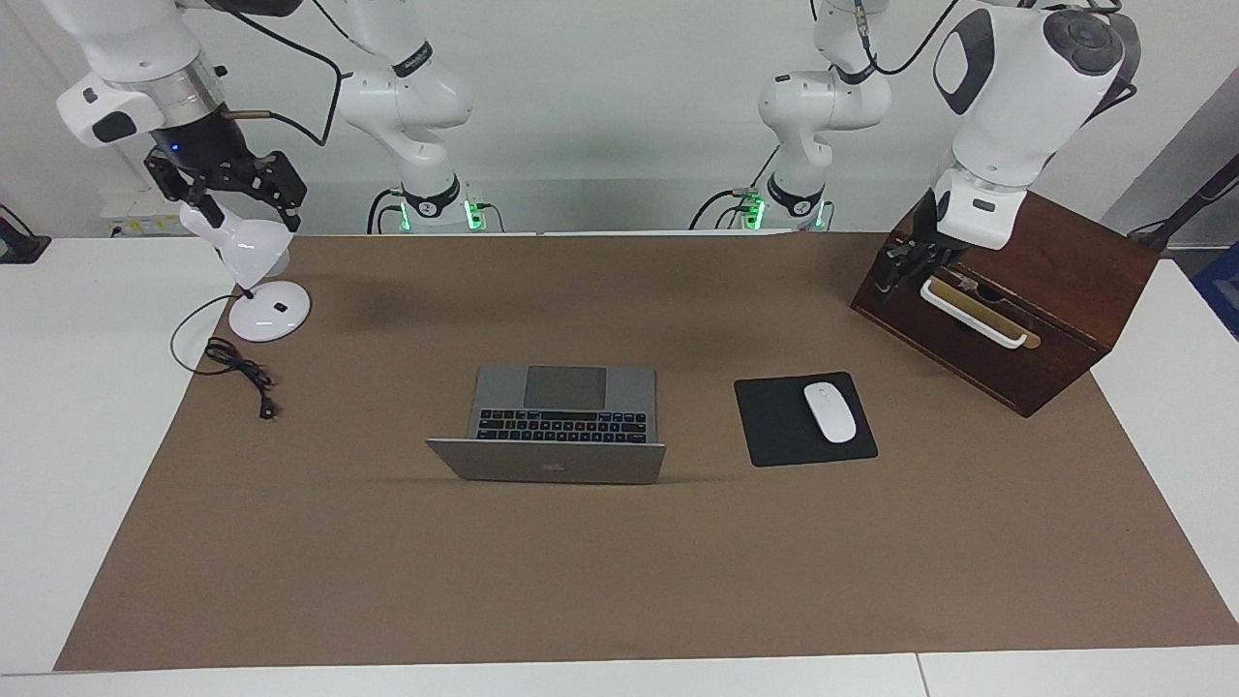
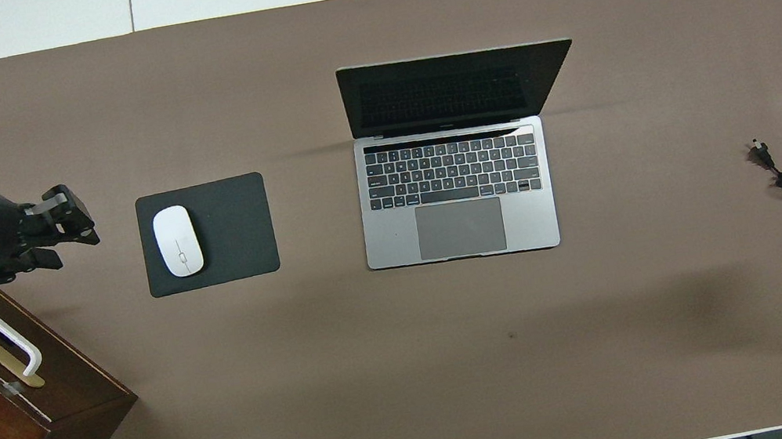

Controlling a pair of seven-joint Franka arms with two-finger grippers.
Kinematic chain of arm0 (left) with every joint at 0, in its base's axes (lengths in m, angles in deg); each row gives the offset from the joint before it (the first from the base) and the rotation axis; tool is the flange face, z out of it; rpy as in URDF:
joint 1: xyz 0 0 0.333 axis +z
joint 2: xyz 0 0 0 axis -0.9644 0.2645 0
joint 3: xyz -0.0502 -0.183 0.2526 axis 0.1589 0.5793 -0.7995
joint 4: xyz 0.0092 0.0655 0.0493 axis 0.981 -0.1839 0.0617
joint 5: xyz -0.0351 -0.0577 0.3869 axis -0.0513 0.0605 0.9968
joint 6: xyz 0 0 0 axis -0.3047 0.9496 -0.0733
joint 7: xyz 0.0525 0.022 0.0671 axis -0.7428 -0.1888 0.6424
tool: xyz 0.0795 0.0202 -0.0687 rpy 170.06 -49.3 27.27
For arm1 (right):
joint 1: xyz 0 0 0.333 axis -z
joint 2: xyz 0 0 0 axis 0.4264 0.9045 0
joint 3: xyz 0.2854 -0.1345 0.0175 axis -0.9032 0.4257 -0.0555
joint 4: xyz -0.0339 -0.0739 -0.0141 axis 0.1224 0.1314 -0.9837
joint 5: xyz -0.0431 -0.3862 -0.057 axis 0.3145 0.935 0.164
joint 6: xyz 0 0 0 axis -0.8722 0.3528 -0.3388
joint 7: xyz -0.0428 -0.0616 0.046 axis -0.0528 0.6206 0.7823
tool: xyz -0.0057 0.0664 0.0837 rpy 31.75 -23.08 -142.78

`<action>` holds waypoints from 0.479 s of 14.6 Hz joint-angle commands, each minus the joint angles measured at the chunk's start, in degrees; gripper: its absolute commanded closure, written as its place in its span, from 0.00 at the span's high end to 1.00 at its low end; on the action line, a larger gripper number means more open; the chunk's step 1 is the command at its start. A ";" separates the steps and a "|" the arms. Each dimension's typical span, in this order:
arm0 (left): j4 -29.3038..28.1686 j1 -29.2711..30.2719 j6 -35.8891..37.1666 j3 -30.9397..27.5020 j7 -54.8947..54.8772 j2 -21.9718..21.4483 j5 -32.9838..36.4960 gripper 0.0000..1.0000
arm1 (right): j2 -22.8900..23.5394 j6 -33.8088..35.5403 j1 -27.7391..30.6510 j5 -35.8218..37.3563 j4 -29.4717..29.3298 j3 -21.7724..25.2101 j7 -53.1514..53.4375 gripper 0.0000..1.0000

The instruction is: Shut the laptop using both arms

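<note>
The left arm (image 1: 1016, 97) angles down over the wooden box (image 1: 1055, 319); left pincer (image 1: 895, 266) empty. The right pincer (image 1: 227, 189) hangs released over the lamp (image 1: 254, 281). The laptop (image 1: 561, 421) stands open mid-surface.

The only sign that can be made out is the dark apple-shaped logo at the middle of the lid of the laptop (image 1: 548, 463), seen in the facing view. The key legends on the laptop's keyboard (image 2: 452, 170) appear in the overhead view only as pale marks and cannot be read. Small lettering on the arm (image 1: 402, 73) beside its dark band is likewise illegible. No numbers are readable.
</note>
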 commanded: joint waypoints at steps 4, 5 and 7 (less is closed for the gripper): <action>-6.17 -2.44 -2.65 -0.53 16.78 -3.60 -8.60 0.00 | 0.39 -1.95 0.76 1.02 0.90 -0.52 -1.89 1.00; -7.48 -2.44 -4.15 -0.44 18.19 -4.13 -10.36 0.00 | 0.74 -2.30 0.76 1.02 0.90 -0.52 -1.89 1.00; -12.65 -2.09 -10.54 -0.62 25.90 -6.14 -18.34 0.00 | 1.27 -3.62 0.76 0.93 0.90 -0.52 -1.89 1.00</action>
